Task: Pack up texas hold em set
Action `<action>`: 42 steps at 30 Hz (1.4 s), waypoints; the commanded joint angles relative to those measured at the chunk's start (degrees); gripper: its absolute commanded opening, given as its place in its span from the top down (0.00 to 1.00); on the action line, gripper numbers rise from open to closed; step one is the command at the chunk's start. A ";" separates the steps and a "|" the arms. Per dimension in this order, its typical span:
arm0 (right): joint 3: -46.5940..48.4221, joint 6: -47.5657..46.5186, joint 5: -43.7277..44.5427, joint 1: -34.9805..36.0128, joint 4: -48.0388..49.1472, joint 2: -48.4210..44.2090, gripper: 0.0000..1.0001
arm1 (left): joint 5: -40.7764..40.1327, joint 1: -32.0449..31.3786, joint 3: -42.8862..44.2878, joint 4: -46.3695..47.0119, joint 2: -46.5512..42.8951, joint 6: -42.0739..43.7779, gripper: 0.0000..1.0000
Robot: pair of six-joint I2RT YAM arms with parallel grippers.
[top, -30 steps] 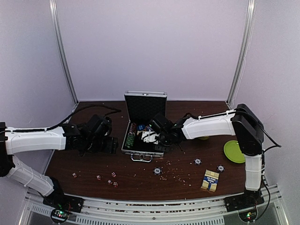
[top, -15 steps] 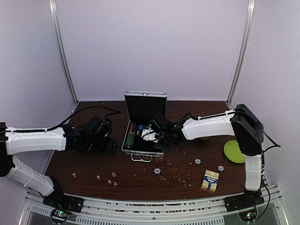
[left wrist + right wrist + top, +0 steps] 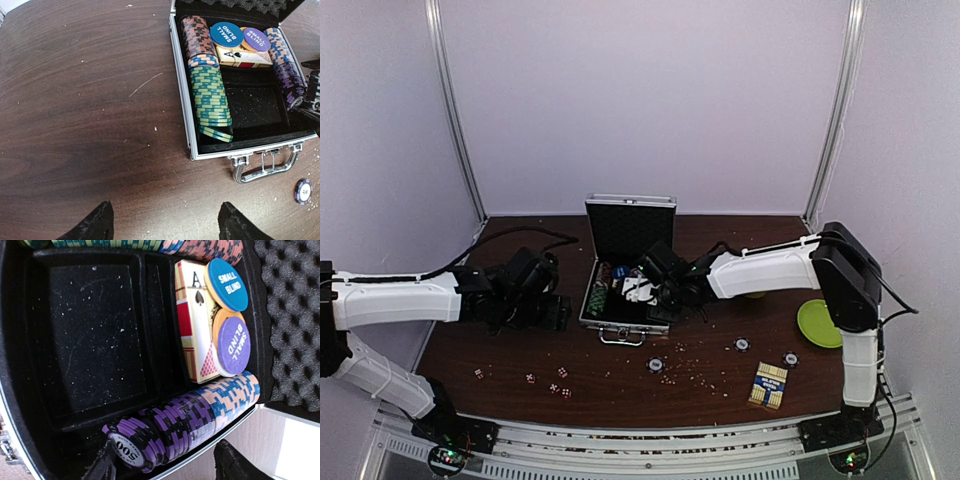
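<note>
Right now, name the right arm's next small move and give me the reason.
Probably lift the right gripper straight up out of the case. Its jaws stand open, the 500 chip seems seated at the end of the purple row, and a loose chip lies outside the case, not yet packed.

The left arm [image 3: 395, 298] and the right arm [image 3: 765, 270] have smooth white shells with black joints and wrists. A thin black cable [image 3: 525, 232] comes from the left one. Each base [image 3: 450, 455] shows a small green light.
</note>
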 commanded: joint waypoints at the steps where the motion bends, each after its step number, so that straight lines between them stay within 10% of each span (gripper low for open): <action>1: 0.89 -0.20 2.12 -0.17 -0.58 2.13 0.32 | 0.59 0.44 -0.80 1.96 -0.47 -0.47 0.26; 13: 3.87 2.75 4.08 -1.36 -1.95 2.83 0.34 | 1.13 0.46 -1.06 2.64 -0.21 -0.66 0.26; 24: 2.15 3.97 -11.29 -1.23 -14.58 -8.08 0.33 | 11.11 0.30 1.39 -9.61 -0.92 1.73 0.37; 42: -18.72 5.29 -24.71 -9.83 -15.82 -31.29 0.35 | 21.04 -4.42 11.20 -20.18 17.39 9.68 0.54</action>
